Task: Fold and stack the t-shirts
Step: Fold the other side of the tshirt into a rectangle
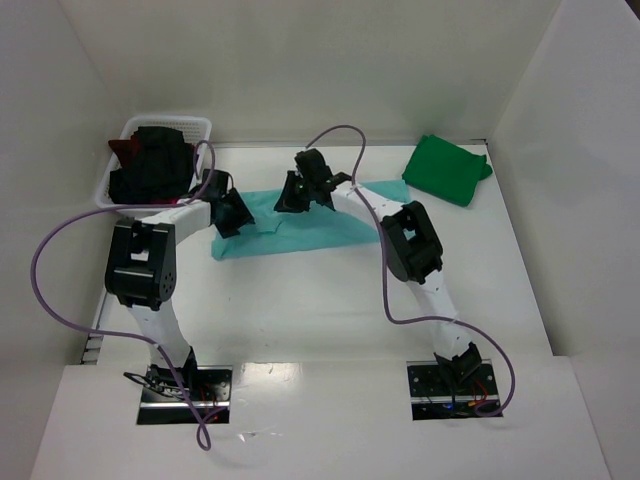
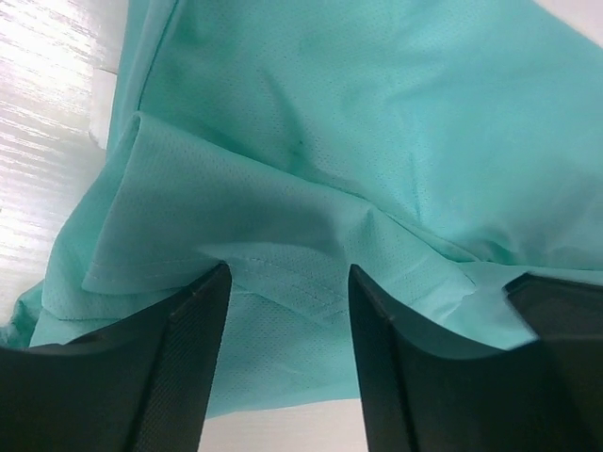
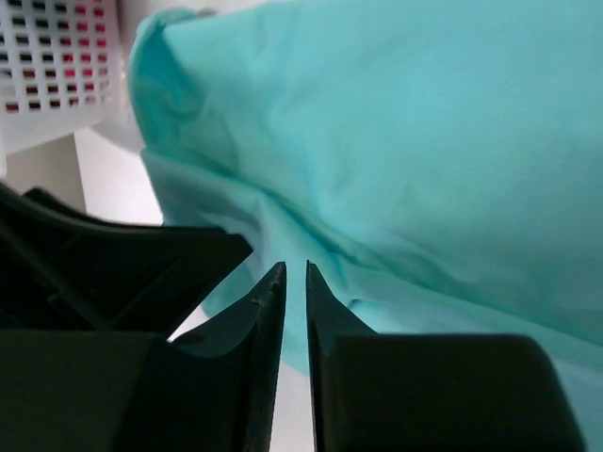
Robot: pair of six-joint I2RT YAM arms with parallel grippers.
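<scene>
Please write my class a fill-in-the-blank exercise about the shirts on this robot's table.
The unfolded t-shirt is ___.
The folded green t-shirt lies at the far ___ corner of the table.
The black and dark red clothes sit in a white ___.
Missing words: teal, right, basket.

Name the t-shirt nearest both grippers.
The light teal t-shirt, spread mid-table. The green t-shirt lies folded far right; the black t-shirt and dark red t-shirt sit in the white basket.

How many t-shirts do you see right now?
4: teal one spread mid-table, green one folded far right, black and dark red in the basket, which may hide more.
</scene>
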